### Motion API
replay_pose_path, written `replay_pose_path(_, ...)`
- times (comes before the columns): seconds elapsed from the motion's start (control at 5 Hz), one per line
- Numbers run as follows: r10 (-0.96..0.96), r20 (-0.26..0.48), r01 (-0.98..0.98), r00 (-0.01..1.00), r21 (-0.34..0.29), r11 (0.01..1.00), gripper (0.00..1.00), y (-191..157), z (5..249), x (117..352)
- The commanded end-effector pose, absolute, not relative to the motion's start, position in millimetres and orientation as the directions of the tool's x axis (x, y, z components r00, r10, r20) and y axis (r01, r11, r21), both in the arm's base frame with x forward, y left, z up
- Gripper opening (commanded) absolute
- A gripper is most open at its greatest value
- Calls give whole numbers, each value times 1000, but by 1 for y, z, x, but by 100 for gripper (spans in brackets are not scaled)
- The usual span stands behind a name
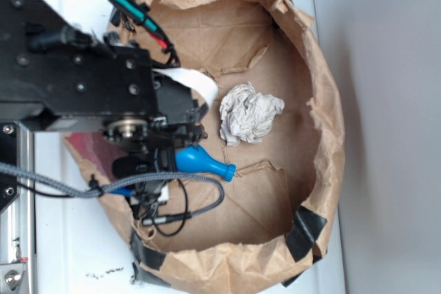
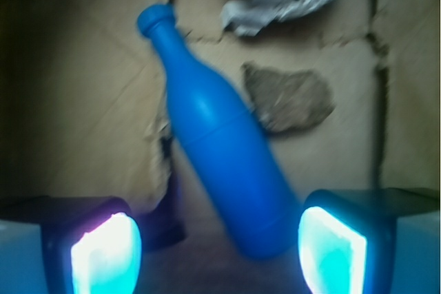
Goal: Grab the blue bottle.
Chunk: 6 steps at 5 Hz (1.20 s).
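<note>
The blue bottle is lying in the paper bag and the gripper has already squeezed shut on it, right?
Not quite. The blue bottle is lying in the paper bag, but the gripper has not squeezed shut on it. The wrist view shows the two fingers spread open, with the bottle's bottom end between them and a gap on the left side.

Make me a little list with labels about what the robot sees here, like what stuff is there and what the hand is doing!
container: brown paper bag with rolled-down sides, lying open
target: blue bottle, lying on its side on the bag's floor
bottle cap: points toward the crumpled paper wad
other thing: the wad lies apart from the bottle
hand: open, a finger on each side of the bottle's wide end
contact: fingers not closed on the bottle
grabbed yet: no
</note>
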<state>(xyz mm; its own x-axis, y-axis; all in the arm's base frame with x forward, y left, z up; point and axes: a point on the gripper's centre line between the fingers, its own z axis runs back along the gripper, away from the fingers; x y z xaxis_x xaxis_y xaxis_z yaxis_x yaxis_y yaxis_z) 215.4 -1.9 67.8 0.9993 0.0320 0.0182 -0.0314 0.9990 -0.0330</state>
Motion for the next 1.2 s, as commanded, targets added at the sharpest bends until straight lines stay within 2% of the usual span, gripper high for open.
replay_pose_path(0.0,-57,91,51,994,67,996,100,5,65,229)
replay_pose_path(0.2,-137,130,120,982,126,985,100,10,51,230)
replay_pose_path(0.4,-149,113,132,982,147,980,100,9,37,229)
replay_pose_path(0.8,-115,103,97,988,165,981,100,9,34,231)
replay_pose_path(1.0,-83,110,65,990,156,986,0,9,36,229)
